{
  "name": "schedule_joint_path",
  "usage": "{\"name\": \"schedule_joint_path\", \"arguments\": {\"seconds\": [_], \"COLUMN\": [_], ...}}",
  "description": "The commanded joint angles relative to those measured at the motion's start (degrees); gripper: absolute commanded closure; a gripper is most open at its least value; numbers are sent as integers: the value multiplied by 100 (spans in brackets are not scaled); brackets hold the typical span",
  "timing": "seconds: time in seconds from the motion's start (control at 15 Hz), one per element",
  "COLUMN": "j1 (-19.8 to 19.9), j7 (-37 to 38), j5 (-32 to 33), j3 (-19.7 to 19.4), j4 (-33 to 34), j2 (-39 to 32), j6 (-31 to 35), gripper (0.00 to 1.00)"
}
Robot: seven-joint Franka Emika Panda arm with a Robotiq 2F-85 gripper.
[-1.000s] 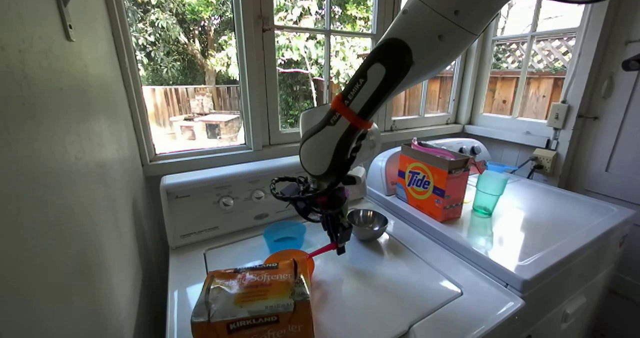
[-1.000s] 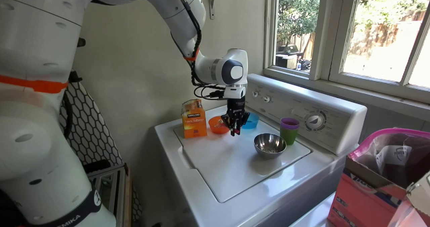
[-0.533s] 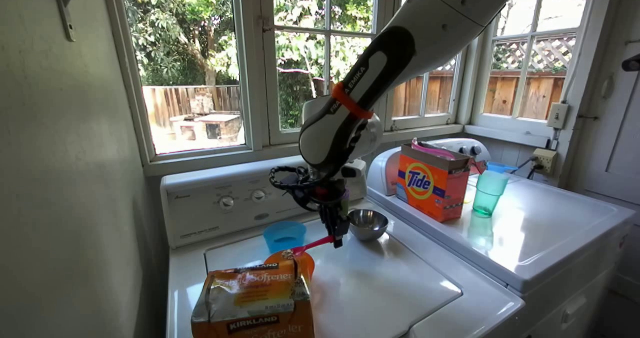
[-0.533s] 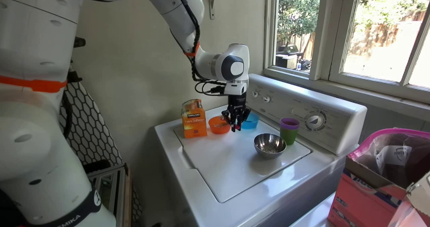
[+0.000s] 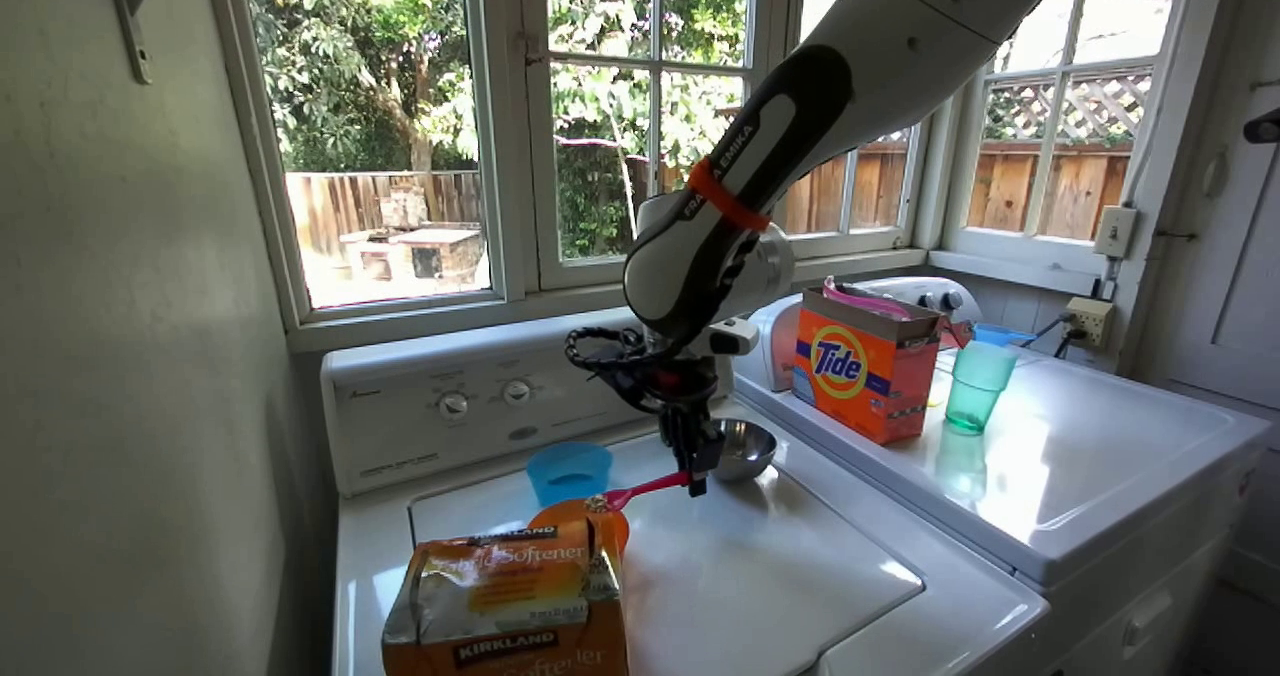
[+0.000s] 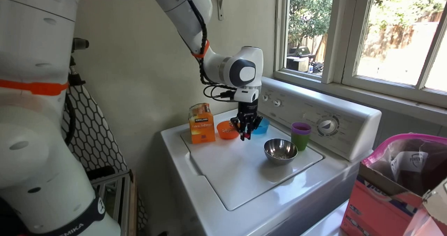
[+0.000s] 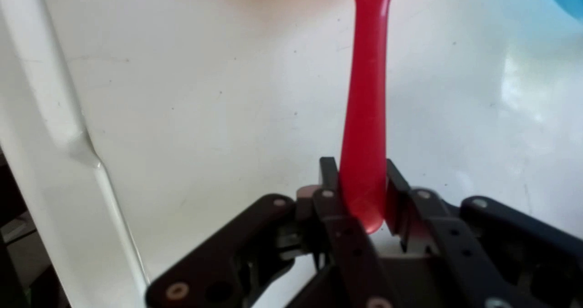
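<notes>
Spoon (image 7: 367,103) held near the handle's end: your gripper (image 7: 360,169) is pinched narrow on it from both sides, handle running up the wrist view, head past its top edge. Change noted over the last second: you had the head down in the orange bowl (image 6: 228,135), out of sight; now you have it raised, and pale bits (image 5: 597,504) show heaped on it. Since half a second ago you have also shifted the gripper slightly sideways, so that in an exterior view it covers part of the metal bowl (image 5: 750,458). Reading of this: filling looks done for this pass, and you now have a loaded spoon with a loose heap, so a tilt or jerk could well shed some. Head stands above or close to the orange bowl's rim; you cannot tell from these views whether they touch, nor how level the head is. Around you, as seen in an exterior view: softener box (image 6: 202,129) just beside the orange bowl, blue bowl (image 6: 262,127) partly behind the gripper, cup (image 6: 301,140) just behind the metal bowl, all unmoved over the same second
</notes>
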State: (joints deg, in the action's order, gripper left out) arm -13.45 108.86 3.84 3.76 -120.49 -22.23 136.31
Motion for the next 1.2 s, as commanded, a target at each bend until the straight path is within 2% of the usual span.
{"name": "schedule_joint_path", "arguments": {"seconds": [0.0,0.2,0.27,0.67,1.13], "j1": [-39,-23,-63,41,426], "j7": [-31,-30,7,105,169], "j5": [-33,-28,13,-139,-589], "j3": [-68,-67,-61,-154,-378], "j4": [-45,-134,-97,88,37], "j2": [51,147,123,13,31], "j6": [-14,-11,-25,-289,-623], "gripper": [74,74,94,94,94]}}
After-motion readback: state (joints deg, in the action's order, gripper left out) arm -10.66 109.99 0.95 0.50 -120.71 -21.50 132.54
